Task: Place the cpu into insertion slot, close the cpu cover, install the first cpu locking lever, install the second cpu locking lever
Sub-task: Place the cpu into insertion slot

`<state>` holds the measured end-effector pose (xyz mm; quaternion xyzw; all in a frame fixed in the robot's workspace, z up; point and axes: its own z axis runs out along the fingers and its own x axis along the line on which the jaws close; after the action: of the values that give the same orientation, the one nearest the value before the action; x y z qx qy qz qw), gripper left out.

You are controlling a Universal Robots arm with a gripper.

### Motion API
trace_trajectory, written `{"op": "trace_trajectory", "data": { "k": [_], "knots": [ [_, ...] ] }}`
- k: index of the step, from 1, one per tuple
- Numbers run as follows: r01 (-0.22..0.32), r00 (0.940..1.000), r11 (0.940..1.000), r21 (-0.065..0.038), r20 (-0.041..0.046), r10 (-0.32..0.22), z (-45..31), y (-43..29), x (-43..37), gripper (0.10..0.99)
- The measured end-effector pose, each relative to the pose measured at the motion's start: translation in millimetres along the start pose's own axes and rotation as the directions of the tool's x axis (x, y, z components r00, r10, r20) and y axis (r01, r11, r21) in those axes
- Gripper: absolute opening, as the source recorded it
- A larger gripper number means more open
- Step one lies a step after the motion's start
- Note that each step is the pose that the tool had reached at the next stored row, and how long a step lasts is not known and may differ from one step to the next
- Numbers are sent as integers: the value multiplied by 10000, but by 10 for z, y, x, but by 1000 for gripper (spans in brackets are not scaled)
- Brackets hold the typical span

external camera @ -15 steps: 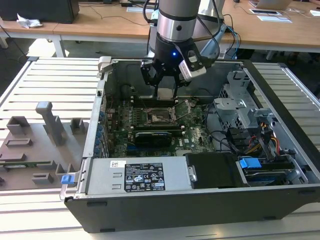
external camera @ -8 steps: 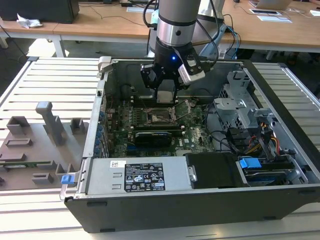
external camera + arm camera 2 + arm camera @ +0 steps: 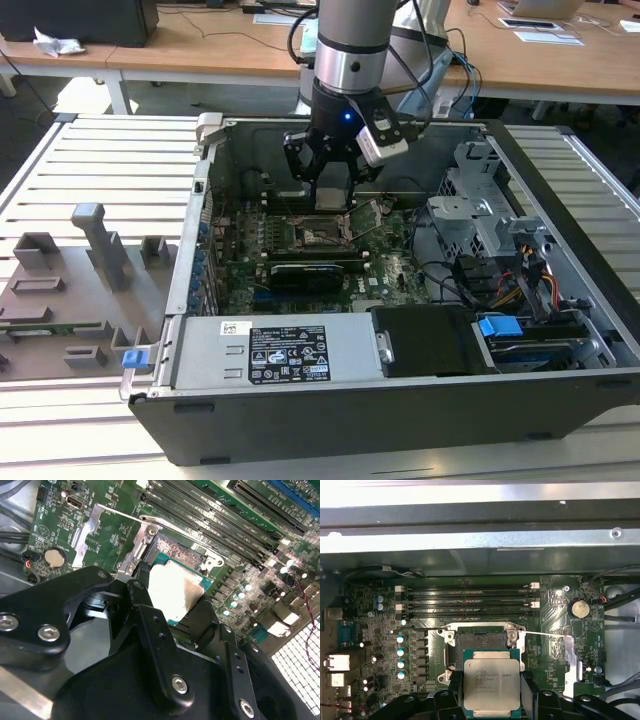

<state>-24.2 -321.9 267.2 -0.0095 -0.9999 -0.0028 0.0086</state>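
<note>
My gripper (image 3: 332, 192) is shut on the cpu (image 3: 331, 197) and holds it flat a little above the open insertion slot (image 3: 324, 236) on the green motherboard (image 3: 395, 275). In the first wrist view the cpu (image 3: 491, 686) shows its pale silvery top between the two black fingers (image 3: 529, 692), just short of the bare slot (image 3: 480, 641). The second wrist view has the cpu (image 3: 175, 592) over the slot's edge (image 3: 175, 555). The cpu cover (image 3: 572, 662) is swung open to one side of the slot, and a thin locking lever (image 3: 547, 634) stands raised.
The board lies inside an open black computer case (image 3: 400, 420). Memory slots (image 3: 470, 600) run beside the slot and a long black card (image 3: 310, 272) lies on its near side. A power supply (image 3: 270, 355), drive cage (image 3: 480, 210) and cables crowd the case. A grey fixture tray (image 3: 70, 290) sits outside.
</note>
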Motion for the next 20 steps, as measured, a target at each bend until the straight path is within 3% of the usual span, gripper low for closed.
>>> {"op": "trace_trajectory", "data": {
  "k": [6, 12, 15, 20],
  "knots": [
    [-12, 10000, 10000, 1, 0, 12, 3, 0, 0, 545],
    [-654, 9979, 9979, -11, 3, 654, 4, 0, 0, 545],
    [-1577, 9875, 9875, -16, 8, 1577, 5, 0, 0, 545],
    [-2394, 9709, 9709, -16, 13, 2394, 8, 0, 0, 545]
  ]
}}
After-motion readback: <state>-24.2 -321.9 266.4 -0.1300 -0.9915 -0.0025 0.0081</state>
